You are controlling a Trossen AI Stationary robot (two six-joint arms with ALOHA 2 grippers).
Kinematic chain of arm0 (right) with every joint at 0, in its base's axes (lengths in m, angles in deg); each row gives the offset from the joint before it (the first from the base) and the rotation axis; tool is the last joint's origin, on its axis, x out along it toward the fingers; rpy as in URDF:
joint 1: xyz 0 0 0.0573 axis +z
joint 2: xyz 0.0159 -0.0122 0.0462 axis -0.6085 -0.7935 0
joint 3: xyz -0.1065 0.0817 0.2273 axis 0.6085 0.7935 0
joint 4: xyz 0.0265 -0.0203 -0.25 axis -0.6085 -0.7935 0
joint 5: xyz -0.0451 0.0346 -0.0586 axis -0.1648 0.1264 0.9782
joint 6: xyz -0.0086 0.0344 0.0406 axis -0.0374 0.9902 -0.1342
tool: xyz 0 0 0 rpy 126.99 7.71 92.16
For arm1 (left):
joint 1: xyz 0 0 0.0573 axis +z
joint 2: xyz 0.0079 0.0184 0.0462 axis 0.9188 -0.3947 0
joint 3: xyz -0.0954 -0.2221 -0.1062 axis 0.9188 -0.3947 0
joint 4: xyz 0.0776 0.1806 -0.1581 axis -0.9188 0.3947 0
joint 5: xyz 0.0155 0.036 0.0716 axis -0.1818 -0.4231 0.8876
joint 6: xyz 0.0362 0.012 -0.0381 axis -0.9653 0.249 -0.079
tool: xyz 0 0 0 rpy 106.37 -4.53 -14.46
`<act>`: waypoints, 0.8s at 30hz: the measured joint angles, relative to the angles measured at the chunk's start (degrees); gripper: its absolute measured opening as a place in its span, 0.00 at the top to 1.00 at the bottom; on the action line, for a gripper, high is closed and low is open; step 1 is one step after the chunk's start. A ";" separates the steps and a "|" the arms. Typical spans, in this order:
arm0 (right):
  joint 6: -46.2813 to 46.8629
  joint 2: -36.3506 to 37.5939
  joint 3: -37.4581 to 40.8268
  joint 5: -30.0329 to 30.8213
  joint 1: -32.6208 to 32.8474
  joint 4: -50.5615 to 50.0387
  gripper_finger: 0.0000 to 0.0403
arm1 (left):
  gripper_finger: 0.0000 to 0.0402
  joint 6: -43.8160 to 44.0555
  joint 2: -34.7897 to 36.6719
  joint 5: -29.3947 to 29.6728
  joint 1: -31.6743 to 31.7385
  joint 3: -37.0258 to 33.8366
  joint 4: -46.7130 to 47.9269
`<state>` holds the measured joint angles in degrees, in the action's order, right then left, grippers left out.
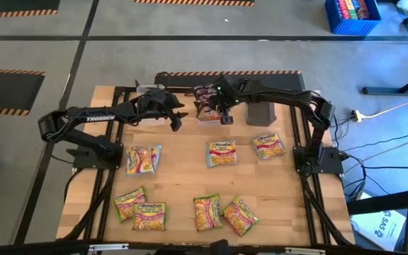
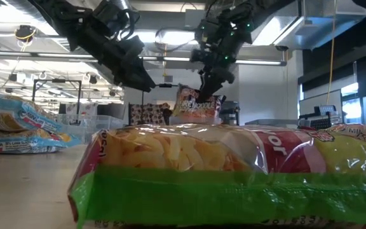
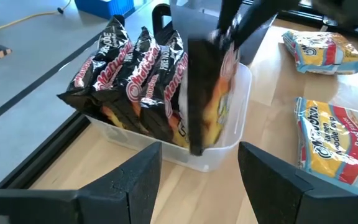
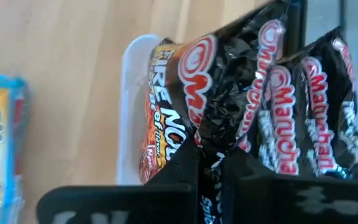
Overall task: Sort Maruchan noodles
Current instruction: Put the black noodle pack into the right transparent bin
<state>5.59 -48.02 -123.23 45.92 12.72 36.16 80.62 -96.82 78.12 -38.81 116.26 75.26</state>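
The pale wooden surface (image 1: 190, 177) carries both dark jointed arms, which reach inward along its far edge and meet near the middle. The left arm stretches out nearly level from its base on the left, wrist turned toward the centre. Its left tool (image 1: 178, 120) hangs above the wood with the two dark fingers (image 3: 138, 180) spread wide and nothing between them. Just ahead of that tool stands a small clear plastic tub (image 3: 232, 134) filled with upright black Maruchan packets (image 3: 135, 68) with red lettering.

The right arm rises from its base on the right, bends at the elbow and runs across toward the same tub, forearm angled downward. The right tool (image 1: 225, 113) points down over the tub, its fingers pressed together on the top edge of one black packet (image 4: 166, 118) with an orange noodle picture, which hangs upright at the tub's near wall, next to the other packets. Beside this tool, toward the right arm's base, sits a dark grey tub (image 1: 261, 113).

Closer to the front than both tools, flat packets lie scattered: yellow-orange blue-edged packets (image 1: 222, 153) below the tub and to either side of it, and yellow-green packets (image 1: 207, 211) along the front edge.
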 joint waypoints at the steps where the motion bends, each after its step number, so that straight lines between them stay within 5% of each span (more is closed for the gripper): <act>1: -0.01 -0.47 0.00 0.21 0.03 -0.27 0.97 | 0.49 0.00 0.00 -0.02 0.00 0.00 -0.02; 12: -3.27 -0.64 -2.57 9.65 1.55 -3.32 0.97 | 0.49 -0.04 0.00 -0.09 -0.02 0.00 -0.55; 24: -0.45 -4.76 -0.81 5.82 2.03 -2.21 0.94 | 0.49 1.32 0.00 1.66 -0.03 0.00 -1.56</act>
<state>5.13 -52.79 -124.04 51.74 14.75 33.95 81.94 -96.82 79.78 -38.84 116.26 73.70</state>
